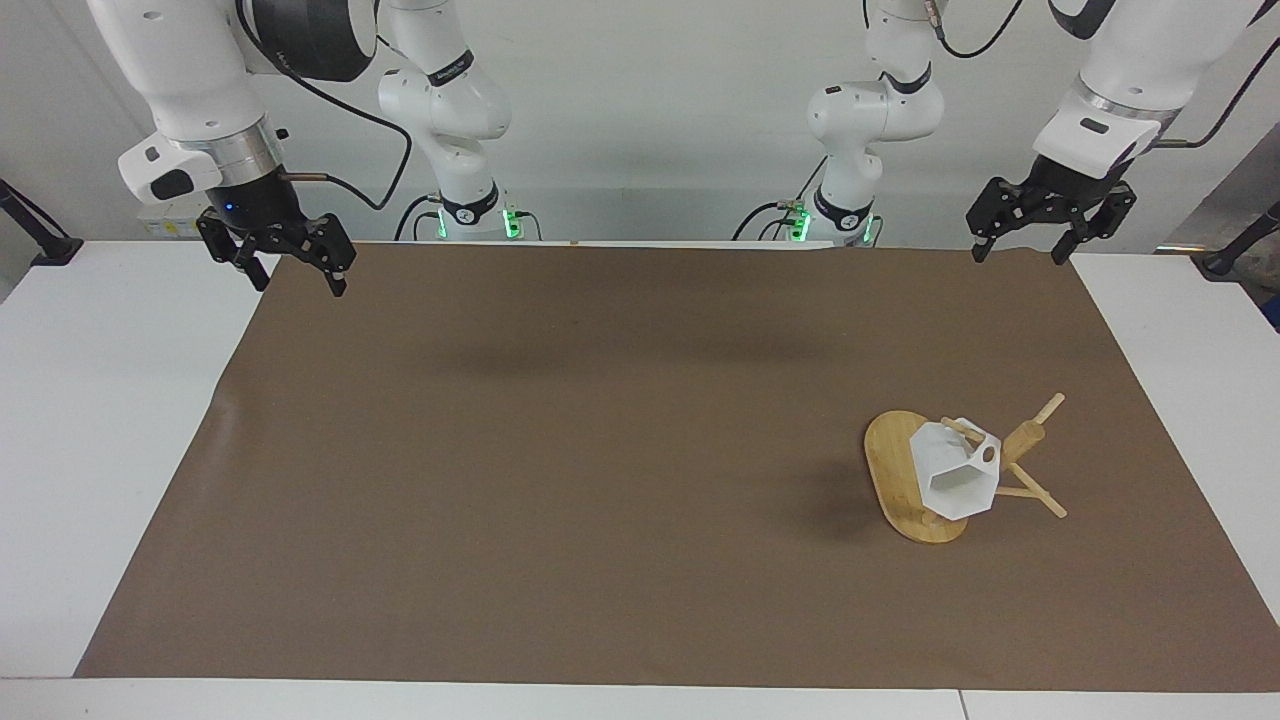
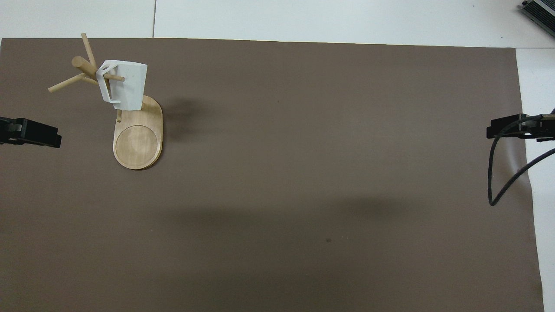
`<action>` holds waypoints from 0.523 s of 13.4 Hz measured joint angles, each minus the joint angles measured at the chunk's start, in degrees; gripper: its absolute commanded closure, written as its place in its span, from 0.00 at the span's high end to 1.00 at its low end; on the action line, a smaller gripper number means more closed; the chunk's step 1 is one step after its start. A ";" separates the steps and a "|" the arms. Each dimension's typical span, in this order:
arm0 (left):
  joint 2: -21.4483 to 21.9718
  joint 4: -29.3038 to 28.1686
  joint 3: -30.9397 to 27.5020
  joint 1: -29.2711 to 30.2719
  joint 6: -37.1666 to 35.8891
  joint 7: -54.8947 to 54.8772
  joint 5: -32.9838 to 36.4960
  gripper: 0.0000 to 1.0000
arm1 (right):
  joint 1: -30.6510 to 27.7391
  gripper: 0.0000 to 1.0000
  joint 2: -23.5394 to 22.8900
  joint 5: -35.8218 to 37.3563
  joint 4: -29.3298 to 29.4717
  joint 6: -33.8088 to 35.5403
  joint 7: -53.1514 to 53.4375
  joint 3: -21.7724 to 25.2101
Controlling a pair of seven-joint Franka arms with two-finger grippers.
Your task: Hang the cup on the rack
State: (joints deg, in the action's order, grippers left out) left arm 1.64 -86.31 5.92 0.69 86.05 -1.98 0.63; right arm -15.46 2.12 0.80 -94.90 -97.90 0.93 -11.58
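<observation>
On the rack (image 1: 915, 480), toward my left arm's end of the table, the cup (image 1: 955, 470) hangs by its handle. One thin peg passes through the round hole in the handle; the overhead view shows the peg's tip poking out past it. Cup tilted, its hexagon-like rim turned outward and down, body over the oval base without resting on it, as far as the facing view shows. Cup is white, faceted, tapering.

Rack: light bamboo, flat oval base with a round recess, thick central post leaning away from the robots in the overhead view, several thin pegs splayed out from it. Only one peg carries anything. Rack stands on the brown mat (image 1: 600, 450), its shadow falling on the mat toward the right arm's end.

My left gripper (image 1: 1024, 245) is up in the air, well apart from the rack, over the mat's side at the left arm's end. Fingers spread apart, nothing between them. In the overhead view only its dark tip shows at the picture's edge, beside the rack.

My right gripper (image 1: 298, 275) hangs over the mat's side at the right arm's end, well apart from the rack. Fingers spread wide, nothing held. A black cable (image 2: 505, 167) loops down beside it in the overhead view.

White table (image 1: 100, 400) borders the mat on all sides.
</observation>
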 measured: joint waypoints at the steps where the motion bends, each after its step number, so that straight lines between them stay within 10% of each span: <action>1: -0.09 0.37 0.00 0.01 -0.19 -0.05 0.00 1.00 | 0.00 1.00 0.00 0.00 0.00 0.00 0.00 0.00; 7: -0.04 0.44 -0.02 0.20 -1.17 0.04 0.00 1.00 | 0.00 1.00 0.00 0.00 0.00 0.00 0.00 0.00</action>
State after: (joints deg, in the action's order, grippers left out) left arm 1.60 -85.86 5.90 0.89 84.88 -1.94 0.63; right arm -15.46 2.12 0.80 -94.90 -97.90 0.93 -11.57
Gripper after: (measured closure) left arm 0.000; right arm 0.000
